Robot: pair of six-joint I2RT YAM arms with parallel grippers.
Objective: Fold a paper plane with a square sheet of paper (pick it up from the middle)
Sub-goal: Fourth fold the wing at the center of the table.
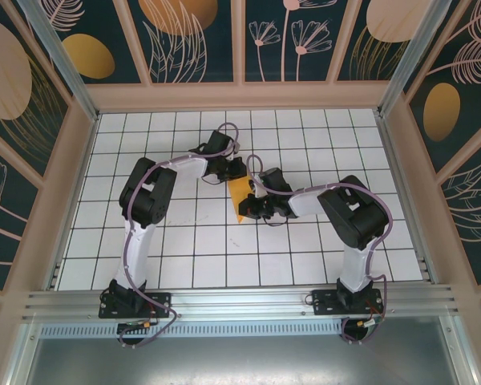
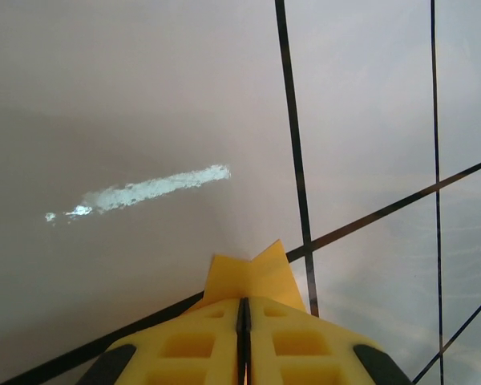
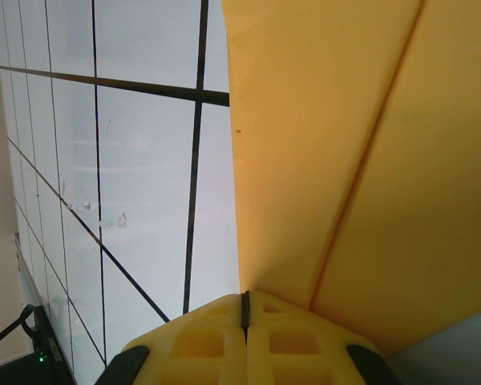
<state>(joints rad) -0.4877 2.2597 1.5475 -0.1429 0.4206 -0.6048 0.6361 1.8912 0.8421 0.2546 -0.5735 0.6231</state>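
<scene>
Top: paper [image 1: 239, 191] sits between left arm [image 1: 148, 196] and right arm [image 1: 349, 210], long axis far-near, both equally near.
Left wrist: left fingers [image 2: 200, 341] part open at paper, small tip pokes straight ahead.
Right wrist: right fingers [image 3: 196, 341] clenched on its edge, sheet spreads ahead-right, 1 crease.

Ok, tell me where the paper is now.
In the top view the paper is at mid-table, with the left jaws part open at its far end and the right jaws pinching it at its near end.
</scene>
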